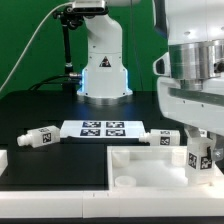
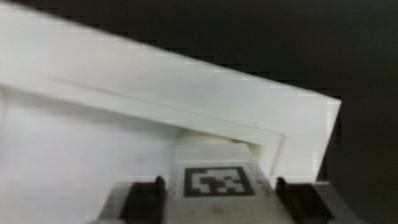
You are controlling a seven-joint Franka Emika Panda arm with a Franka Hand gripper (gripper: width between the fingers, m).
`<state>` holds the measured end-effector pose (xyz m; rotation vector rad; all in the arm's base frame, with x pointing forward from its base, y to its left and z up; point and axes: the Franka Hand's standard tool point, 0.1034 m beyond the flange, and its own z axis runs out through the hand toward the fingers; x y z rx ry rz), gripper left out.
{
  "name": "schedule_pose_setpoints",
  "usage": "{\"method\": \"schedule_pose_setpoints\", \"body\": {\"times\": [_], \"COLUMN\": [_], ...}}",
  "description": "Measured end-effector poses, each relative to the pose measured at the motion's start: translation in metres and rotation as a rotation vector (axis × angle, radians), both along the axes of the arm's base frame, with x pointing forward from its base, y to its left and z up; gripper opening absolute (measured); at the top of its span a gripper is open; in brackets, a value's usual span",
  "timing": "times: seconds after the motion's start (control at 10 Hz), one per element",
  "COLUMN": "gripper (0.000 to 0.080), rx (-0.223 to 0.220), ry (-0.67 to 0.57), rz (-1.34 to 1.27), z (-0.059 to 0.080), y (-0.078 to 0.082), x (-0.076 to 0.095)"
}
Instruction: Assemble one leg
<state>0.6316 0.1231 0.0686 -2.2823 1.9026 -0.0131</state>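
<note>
My gripper (image 1: 197, 158) is at the exterior view's right, shut on a leg (image 1: 198, 152), a small white block with a black-and-white tag. It holds the leg upright over the near right corner of the large white tray-shaped part (image 1: 130, 170). In the wrist view the leg (image 2: 217, 180) sits between my two dark fingers (image 2: 151, 197), with the tray's raised corner rim (image 2: 267, 110) just beyond it. My gripper (image 2: 221, 198) closes on the leg's sides. Three more legs lie on the table: one at the left (image 1: 40, 137), one just behind the tray (image 1: 165, 137), one partly hidden behind my gripper.
The marker board (image 1: 103, 128) lies flat between two of the loose legs. The robot base (image 1: 103, 70) stands behind it. Another white part (image 1: 4, 160) shows at the exterior view's left edge. The table is black.
</note>
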Motion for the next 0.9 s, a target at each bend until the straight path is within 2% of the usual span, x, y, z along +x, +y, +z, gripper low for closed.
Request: {"method": "schedule_pose_setpoints", "body": {"times": [0.4, 0.5, 0.6, 0.7, 0.8, 0.9], "gripper": [0.029, 0.0388, 0.0388, 0.0565, 0.0624, 0.0624], "rx": [0.027, 0.025, 0.022, -0.005, -0.056, -0.077], "ry": [0.015, 0.013, 0.006, -0.021, -0.05, -0.075], "rz": [-0.166, -0.154, -0.12, 0.047, 0.291, 0.445], "z": [0.0, 0.0, 0.001, 0.004, 0.006, 0.006], "y": [0.0, 0.0, 0.001, 0.003, 0.009, 0.011], "x": [0.001, 0.001, 0.001, 0.003, 0.004, 0.003]}}
